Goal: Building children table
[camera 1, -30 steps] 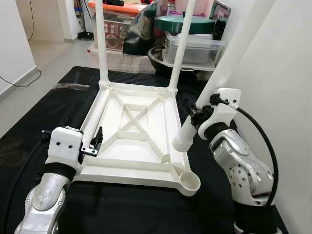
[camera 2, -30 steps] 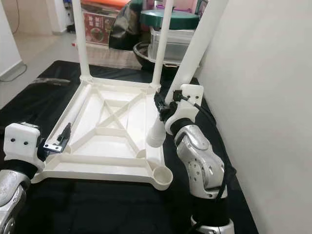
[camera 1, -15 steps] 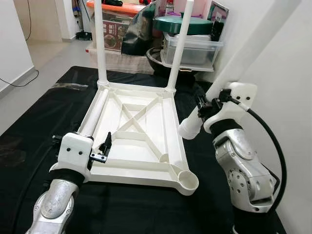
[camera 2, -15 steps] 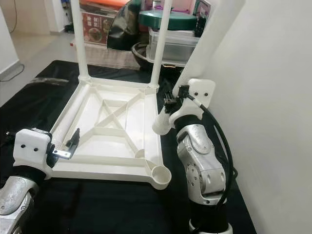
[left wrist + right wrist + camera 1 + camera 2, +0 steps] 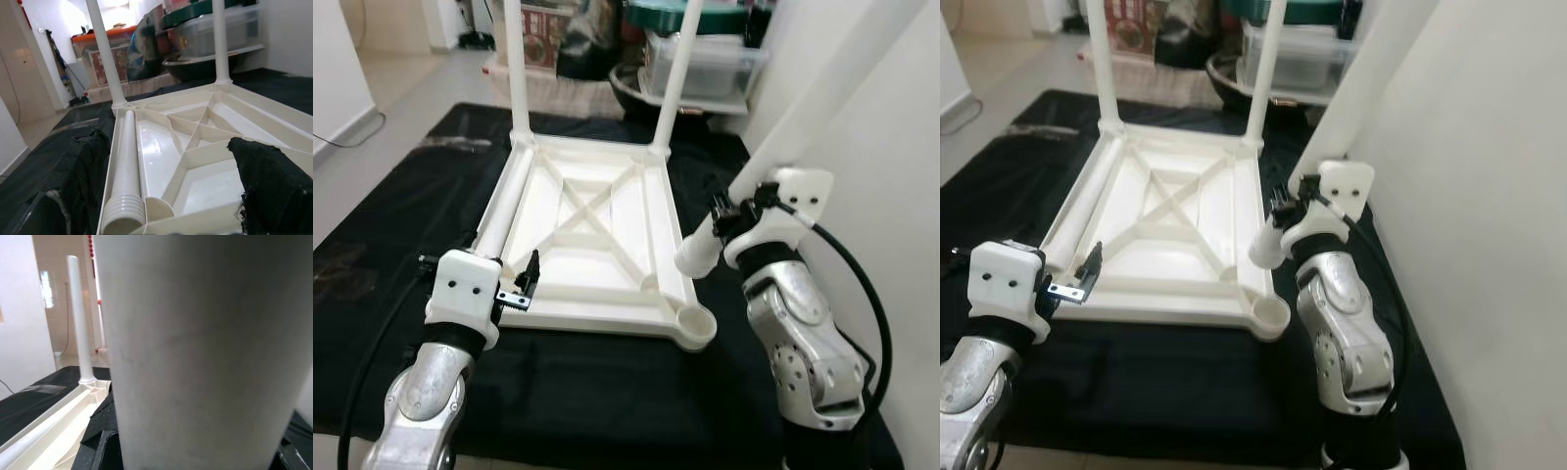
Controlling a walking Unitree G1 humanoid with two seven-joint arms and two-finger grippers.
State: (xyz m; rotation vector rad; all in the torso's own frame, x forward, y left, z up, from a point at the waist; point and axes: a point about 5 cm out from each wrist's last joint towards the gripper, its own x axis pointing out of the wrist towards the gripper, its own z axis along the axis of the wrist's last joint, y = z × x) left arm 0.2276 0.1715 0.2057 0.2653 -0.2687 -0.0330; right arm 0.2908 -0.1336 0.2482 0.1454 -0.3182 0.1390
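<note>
A white children's table top [image 5: 607,323] lies upside down on a black cloth. Two white legs stand in its far corners, one on the left [image 5: 516,69] and one on the right [image 5: 673,88]. A loose leg [image 5: 504,201] lies inside along the left rim, its threaded end [image 5: 124,215] towards me. My left gripper [image 5: 524,284] is open at the near left corner, its fingers [image 5: 83,161] on either side of that end. My right gripper [image 5: 729,213] is shut on another leg [image 5: 783,137], held tilted. That leg's lower end [image 5: 693,259] hangs beside the right rim, above and behind the empty front-right socket [image 5: 695,325].
A white wall [image 5: 891,196] runs close along my right arm. Behind the table stand a clear plastic box [image 5: 700,64], a dark bowl and cartons. The black cloth [image 5: 401,206] spreads to the left, with bare floor beyond it.
The camera has tipped and shifted. My right gripper has lifted the held leg's lower end off the table's right rim and out to the right. The left gripper stays at the near left corner.
</note>
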